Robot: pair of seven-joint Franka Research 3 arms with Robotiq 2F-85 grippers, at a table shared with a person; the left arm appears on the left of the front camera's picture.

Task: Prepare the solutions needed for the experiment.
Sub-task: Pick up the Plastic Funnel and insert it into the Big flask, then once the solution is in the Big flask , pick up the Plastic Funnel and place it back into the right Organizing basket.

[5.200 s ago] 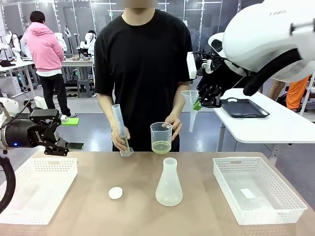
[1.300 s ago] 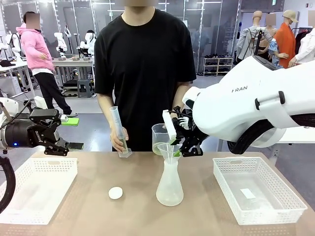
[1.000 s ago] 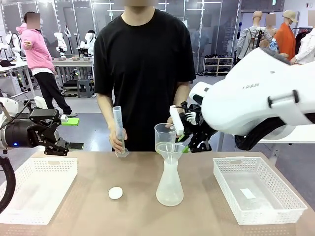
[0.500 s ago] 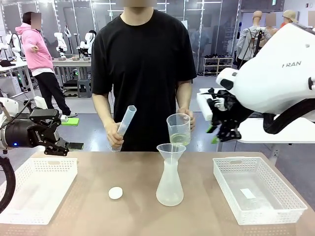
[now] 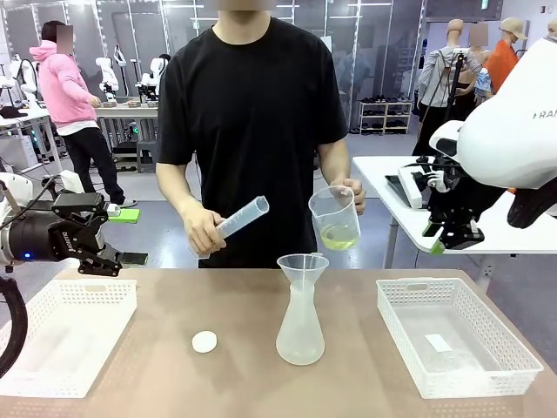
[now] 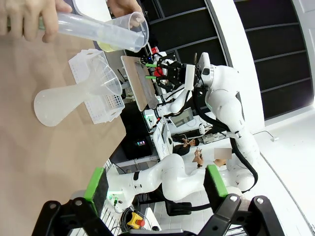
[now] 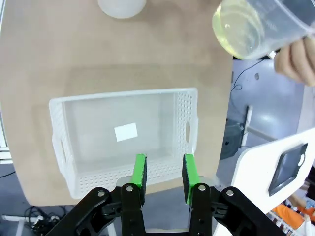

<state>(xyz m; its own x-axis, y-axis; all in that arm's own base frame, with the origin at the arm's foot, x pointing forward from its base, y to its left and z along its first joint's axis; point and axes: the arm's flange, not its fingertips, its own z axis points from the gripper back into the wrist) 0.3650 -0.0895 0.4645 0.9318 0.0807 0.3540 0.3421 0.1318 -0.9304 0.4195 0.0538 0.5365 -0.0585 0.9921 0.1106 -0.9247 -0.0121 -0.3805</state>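
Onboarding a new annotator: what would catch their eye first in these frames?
The person across the table holds a beaker with a shallow layer of yellow-green solution up beside the funnel seated in the flask mid-table, and a graduated cylinder tipped almost flat in the other hand. The robot's right hand hangs empty, jaws slightly apart, above the white basket at the table's right end.

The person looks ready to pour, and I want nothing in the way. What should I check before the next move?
1. Clear plastic funnel seated in frosted conical flask: ok.
2. Flask upright on brown table: ok.
3. Right gripper empty, away from flask: ok.
4. Left gripper open, off to the side: ok.
5. Clear beaker of yellow-green solution directly over funnel: no.
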